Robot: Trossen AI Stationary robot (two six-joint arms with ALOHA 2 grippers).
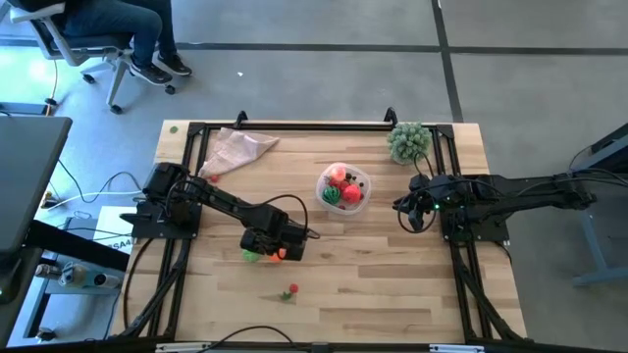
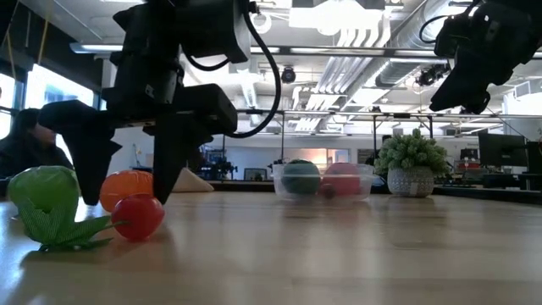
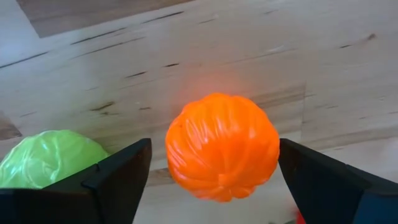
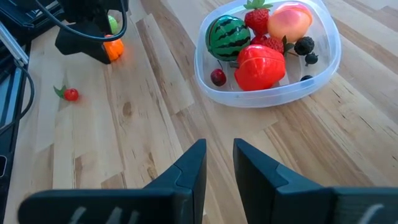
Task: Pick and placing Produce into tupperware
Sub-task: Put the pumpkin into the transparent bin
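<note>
Our left gripper [image 3: 214, 180] stands with fingers apart around the orange ball [image 3: 222, 147] on the bench [image 1: 392, 284], left of the tupperware [image 1: 342, 188]. We should close centred, avoiding the green ball [image 3: 46, 158].

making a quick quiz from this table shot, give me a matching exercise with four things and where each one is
Things:
1. orange ball
2. watermelon ball
3. small red piece with a green leaf
4. bushy plant

Places:
A. inside the clear tub
B. alone on the bare wood near the front edge
C. between the open fingers of the left gripper
D. at the table's back right corner

Pairs: 1-C, 2-A, 3-B, 4-D
</note>
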